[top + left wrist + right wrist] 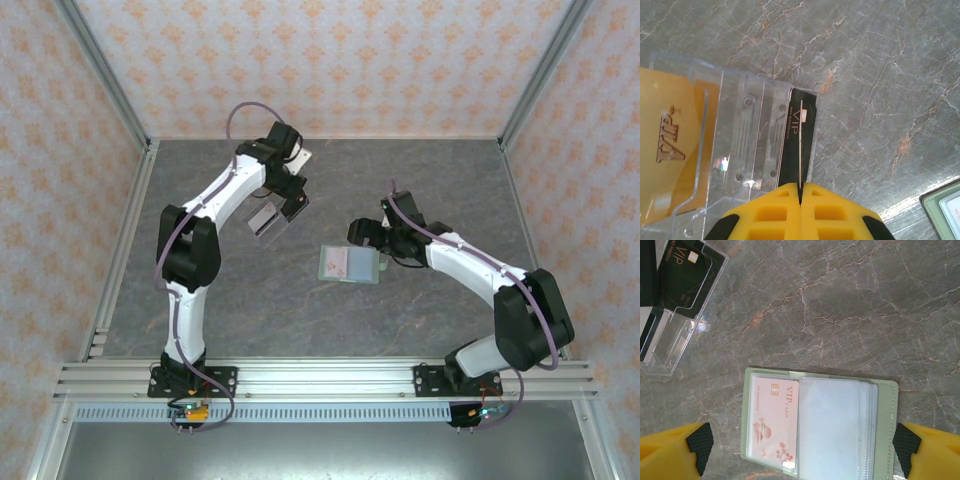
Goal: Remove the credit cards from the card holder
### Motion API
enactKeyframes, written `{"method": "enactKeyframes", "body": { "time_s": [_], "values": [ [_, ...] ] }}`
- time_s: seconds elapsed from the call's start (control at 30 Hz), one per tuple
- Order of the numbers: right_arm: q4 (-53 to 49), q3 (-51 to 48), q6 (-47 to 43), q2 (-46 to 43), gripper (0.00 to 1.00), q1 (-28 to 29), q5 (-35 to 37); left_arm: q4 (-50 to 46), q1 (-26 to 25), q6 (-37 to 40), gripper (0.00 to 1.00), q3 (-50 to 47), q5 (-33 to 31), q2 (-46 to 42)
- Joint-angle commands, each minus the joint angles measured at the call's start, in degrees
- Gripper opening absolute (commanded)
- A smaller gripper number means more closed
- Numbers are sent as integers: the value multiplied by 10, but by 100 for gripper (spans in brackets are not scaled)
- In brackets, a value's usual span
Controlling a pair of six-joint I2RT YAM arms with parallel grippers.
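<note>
The sage-green card holder [885, 430] lies open on the table [350, 265]. A pink VIP credit card [774, 422] sits in its left sleeve, beside a stack of clear sleeves [832, 430]. My right gripper [802, 460] hovers over the holder's near edge, open wide, with nothing between its fingers; the top view shows it [372, 248] at the holder's right end. My left gripper [801, 186] is shut on a thin pale credit card [800, 150], seen edge-on. It holds this card over a clear plastic tray [740, 150], right by a black VIP card [790, 145].
The clear tray [266, 220] lies left of the card holder and also holds a tan VIP card [670, 150]. In the right wrist view the tray [670, 345] is at upper left. Patterned walls and metal rails enclose the grey stone-look table [450, 180].
</note>
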Motion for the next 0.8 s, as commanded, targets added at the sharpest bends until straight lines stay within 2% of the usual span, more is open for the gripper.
{"method": "enactKeyframes", "body": {
  "time_s": [0.0, 0.37, 0.77],
  "values": [
    [10, 4, -10, 3, 95, -3, -2, -36, 1, 26, 0, 42, -6, 17],
    [-1, 13, -9, 9, 94, -3, -3, -92, 1, 46, 0, 116, -46, 82],
    [-4, 18, -11, 24, 92, -3, -21, -118, 1, 65, 0, 129, -22, 109]
  ]
}}
